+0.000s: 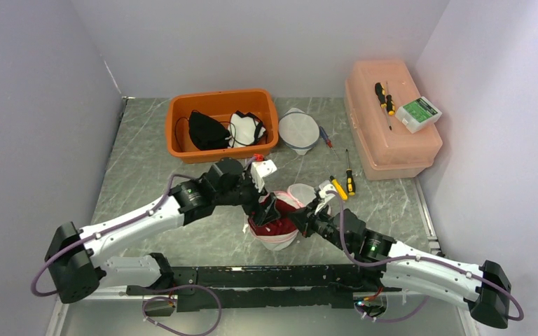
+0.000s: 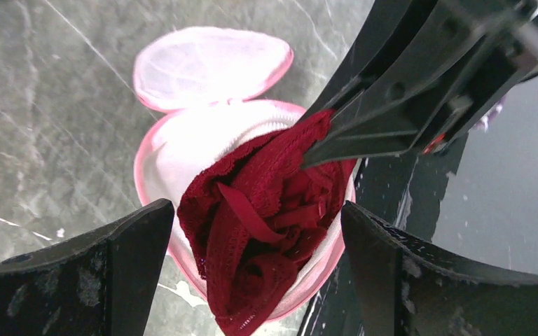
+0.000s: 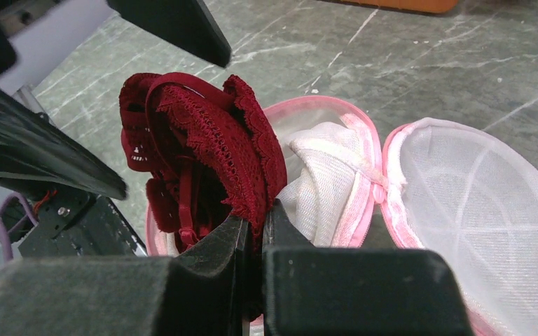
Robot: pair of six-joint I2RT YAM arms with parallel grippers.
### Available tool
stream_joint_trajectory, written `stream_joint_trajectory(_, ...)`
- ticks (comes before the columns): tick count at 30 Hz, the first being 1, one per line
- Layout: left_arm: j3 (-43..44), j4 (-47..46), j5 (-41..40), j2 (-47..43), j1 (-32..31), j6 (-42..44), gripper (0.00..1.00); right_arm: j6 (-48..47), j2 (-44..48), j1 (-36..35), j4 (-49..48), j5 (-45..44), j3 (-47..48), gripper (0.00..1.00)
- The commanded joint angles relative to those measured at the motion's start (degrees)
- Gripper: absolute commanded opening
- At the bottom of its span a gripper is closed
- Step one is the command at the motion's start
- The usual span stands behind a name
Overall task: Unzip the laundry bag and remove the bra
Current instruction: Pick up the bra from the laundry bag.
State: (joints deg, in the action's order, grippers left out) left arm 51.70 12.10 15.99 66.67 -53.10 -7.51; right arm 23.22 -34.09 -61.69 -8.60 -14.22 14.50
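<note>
The right gripper [image 3: 256, 224] has its two fingers pressed together on the lace edge of the dark red bra [image 3: 196, 140], pinching a fold of it. The bra is bunched up and stands above the rim of the laundry bag [image 3: 336, 175] – a round, pink-trimmed white mesh case with its zip undone. The lower part of the bra sits inside the open half, while the bag's other half is tilted up on its hinge beside it.

The left gripper [image 2: 259, 273] is spread wide, one finger on each side of the bra, with a gap to the fabric on both sides – it grips nothing.

From above, both arms meet over the bag near the middle of the grey marbled table. Behind them an orange tub [image 1: 182, 112] holds dark and white garments, and screwdrivers [image 1: 349, 180] lie near a pink plastic box [image 1: 392, 133]
</note>
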Motion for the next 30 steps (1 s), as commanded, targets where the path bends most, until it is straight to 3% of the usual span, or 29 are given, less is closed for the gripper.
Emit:
stream_joint_trajectory(1, 2.4, 0.8, 10.8, 2.1, 2.8, 5.0, 0.94, -1.1, 2.2, -0.1, -1.8, 1.4, -0.1, 0.00)
stream_joint_trajectory(8, 3.1, 1.1, 18.7, 8.2, 4.4, 4.7, 0.94, -0.6, 4.2, -0.1, -1.9, 1.5, -1.2, 0.00)
stream_joint_trajectory(12, 3.3, 0.8, 23.1, 11.2, 4.4, 4.2, 0.83, -0.6, 4.9, -0.2, -1.9, 1.4, -1.6, 0.00)
stream_joint_trajectory(16, 2.2, -1.9, 25.0, 11.1, 4.4, 3.0, 0.64, -0.6, 5.5, -0.1, -1.6, 1.1, -1.7, 0.00)
stream_joint_trajectory(21, 2.5, -2.3, 25.7, 12.2, 4.4, 2.7, 0.28, -0.3, 5.9, -0.1, -0.3, 0.3, -1.3, 0.00)
stream_joint_trajectory(22, 2.5, -2.5, 25.7, 12.3, 4.4, 2.6, 0.23, 0.0, 6.0, -0.1, 0.2, 0.2, -1.0, 0.05)
stream_joint_trajectory(25, 2.6, -2.7, 25.4, 12.3, 4.4, 2.3, 0.04, 1.4, 6.7, -0.1, 3.2, -0.8, 0.3, 0.56)
stream_joint_trajectory(26, 2.6, -2.6, 25.1, 12.1, 4.4, 2.3, 0.03, 1.8, 7.0, -0.1, 4.6, -1.1, 1.2, 0.68)
stream_joint_trajectory(27, 2.8, -2.3, 24.8, 12.1, 4.5, 2.1, 0.03, 2.4, 7.3, -0.1, 6.0, -1.8, 2.0, 0.88)
stream_joint_trajectory(28, 2.9, -2.2, 24.5, 12.0, 4.5, 2.0, 0.03, 3.1, 7.7, -0.1, 7.8, -2.3, 3.1, 0.98)
stream_joint_trajectory(30, 3.3, -1.8, 23.8, 11.5, 4.4, 1.7, 0.03, 4.2, 8.4, -0.1, 11.7, -2.9, 5.8, 1.00)
